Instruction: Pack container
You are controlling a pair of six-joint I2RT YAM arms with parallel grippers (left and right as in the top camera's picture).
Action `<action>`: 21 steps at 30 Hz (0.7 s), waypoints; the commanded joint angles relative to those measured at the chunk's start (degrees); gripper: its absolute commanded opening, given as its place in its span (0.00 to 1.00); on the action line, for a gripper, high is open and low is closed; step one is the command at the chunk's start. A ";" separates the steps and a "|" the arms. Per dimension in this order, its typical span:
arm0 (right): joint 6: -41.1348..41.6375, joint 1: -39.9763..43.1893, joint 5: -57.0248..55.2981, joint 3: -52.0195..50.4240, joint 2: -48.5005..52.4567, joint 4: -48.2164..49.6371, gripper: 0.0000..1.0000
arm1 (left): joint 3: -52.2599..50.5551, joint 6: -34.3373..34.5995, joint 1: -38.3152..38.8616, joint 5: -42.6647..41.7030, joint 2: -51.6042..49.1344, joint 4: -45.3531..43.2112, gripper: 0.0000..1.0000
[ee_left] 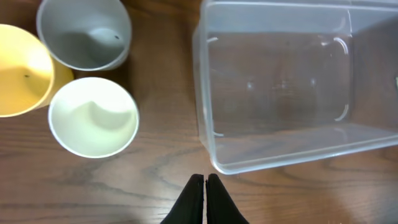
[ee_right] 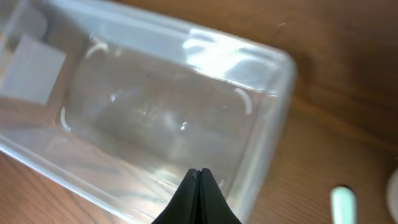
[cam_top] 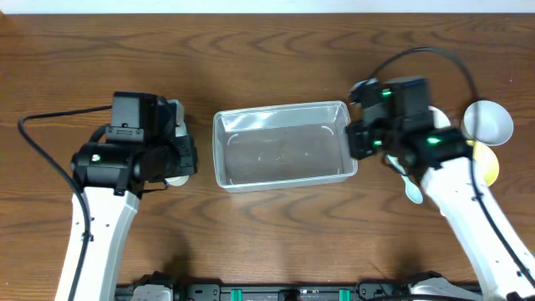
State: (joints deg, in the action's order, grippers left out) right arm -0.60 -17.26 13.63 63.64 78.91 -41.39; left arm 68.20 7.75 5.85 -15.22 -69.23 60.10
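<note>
The container (cam_top: 280,109) is a clear rectangular tub in the middle of the table, with nothing in it. My left gripper (cam_top: 185,155) is shut and empty, just left of the tub. In the left wrist view its tips (ee_left: 204,178) sit over bare wood near the tub's corner (ee_left: 205,130). My right gripper (cam_top: 356,140) is shut and empty at the tub's right end. In the right wrist view its tips (ee_right: 198,172) hang over the inside of the tub (ee_right: 273,118), near its side wall.
Left of the tub stand a yellow cup (ee_left: 18,71), a grey-white cup (ee_left: 84,31) and a white cup (ee_left: 93,117), mostly hidden under my left arm in the overhead view. At the right are a white bowl (cam_top: 487,122), a yellow bowl (cam_top: 490,165) and a pale green spoon (cam_top: 413,191).
</note>
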 commanded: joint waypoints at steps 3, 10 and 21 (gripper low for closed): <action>4.02 -5.29 -8.94 1.09 6.51 -1.03 0.01 | 0.98 0.92 2.14 2.43 -0.11 0.55 0.06; 7.48 -5.55 -10.82 1.07 12.85 -5.99 0.01 | 0.92 0.92 2.34 2.43 -0.11 0.96 0.06; 7.41 -5.70 -10.16 1.07 13.90 -13.73 0.01 | 0.92 0.92 2.34 2.43 -0.11 0.94 0.06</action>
State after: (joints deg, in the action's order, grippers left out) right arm 5.89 -22.41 3.81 63.75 92.66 -53.98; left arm 68.20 7.94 8.01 -13.32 -69.25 60.93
